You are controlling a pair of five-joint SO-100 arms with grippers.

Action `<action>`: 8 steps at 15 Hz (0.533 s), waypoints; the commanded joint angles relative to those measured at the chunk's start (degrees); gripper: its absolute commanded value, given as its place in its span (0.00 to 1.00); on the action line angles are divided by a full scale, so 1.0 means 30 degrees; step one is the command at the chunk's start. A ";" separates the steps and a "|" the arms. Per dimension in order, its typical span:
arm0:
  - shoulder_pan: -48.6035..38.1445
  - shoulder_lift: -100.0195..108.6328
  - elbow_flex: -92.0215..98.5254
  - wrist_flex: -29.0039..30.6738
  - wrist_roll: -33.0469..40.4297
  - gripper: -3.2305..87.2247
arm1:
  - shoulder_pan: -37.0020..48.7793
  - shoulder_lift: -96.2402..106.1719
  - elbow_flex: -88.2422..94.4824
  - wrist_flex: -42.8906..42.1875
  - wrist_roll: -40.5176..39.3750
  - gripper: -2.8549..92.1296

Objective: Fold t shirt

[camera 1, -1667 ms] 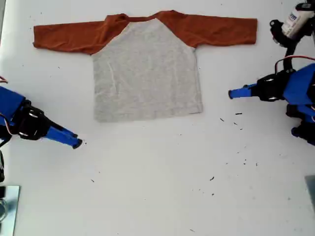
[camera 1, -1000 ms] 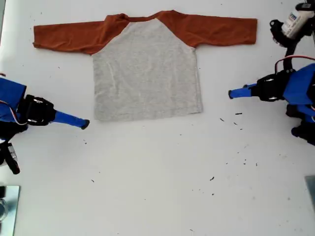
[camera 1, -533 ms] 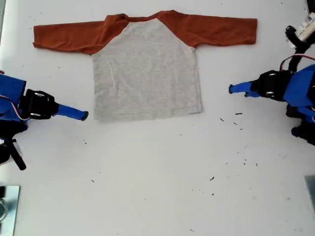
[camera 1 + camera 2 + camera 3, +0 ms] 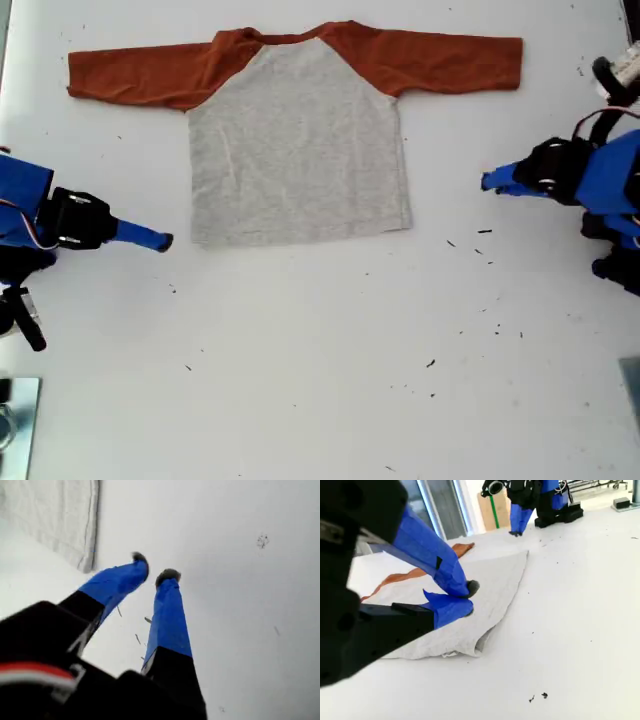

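Observation:
The t shirt (image 4: 300, 150) lies flat on the white table, grey body toward the front, rust-orange sleeves spread wide at the back; no logo shows. My second gripper (image 4: 167, 241) is at the exterior view's left, shut and empty, its tips just short of the hem corner (image 4: 470, 647). My first gripper (image 4: 485, 182) is at the exterior view's right, a hand's width from the shirt's side. Its jaws stand narrowly open (image 4: 153, 566) over bare table, with the other hem corner (image 4: 85, 562) beside them. Neither gripper touches the cloth.
Dark specks (image 4: 485, 232) dot the table near my first gripper and toward the front. A metal object (image 4: 15, 420) sits at the exterior view's lower left corner. The first arm's base (image 4: 530, 500) stands beyond the shirt in the second wrist view.
My second gripper swung from the front up to the hem corner's level, then eased back slightly. My first gripper drew back a little toward the exterior view's right. The shirt has not moved.

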 commanded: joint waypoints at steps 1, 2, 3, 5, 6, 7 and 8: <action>-0.0176 0.0146 0.0176 -0.0146 0.0352 0.03 | 0.1963 -0.5830 -0.5830 0.0029 -0.2988 0.07; -0.0176 0.0146 0.0176 -0.0117 0.0352 0.03 | 0.3838 -1.0811 -0.9902 0.0791 -0.5479 0.07; -0.0234 0.0146 0.0176 -0.0117 0.0352 0.04 | 0.5918 -1.4971 -1.3857 0.1699 -0.8408 0.07; -0.0205 0.0146 0.0176 -0.0117 0.0352 0.03 | 0.9463 -1.9951 -2.0068 0.2871 -1.3770 0.07; -0.0205 0.0146 0.0176 -0.0088 0.0352 0.03 | 1.1191 -2.2119 -2.2793 0.3750 -1.5439 0.18; -0.0176 0.0146 0.0176 -0.0088 0.0352 0.03 | 1.2158 -2.4316 -2.5342 0.4189 -1.7285 0.45; -0.0176 0.0146 0.0176 -0.0088 0.0352 0.04 | 1.2861 -2.6338 -2.7451 0.4395 -1.8457 0.49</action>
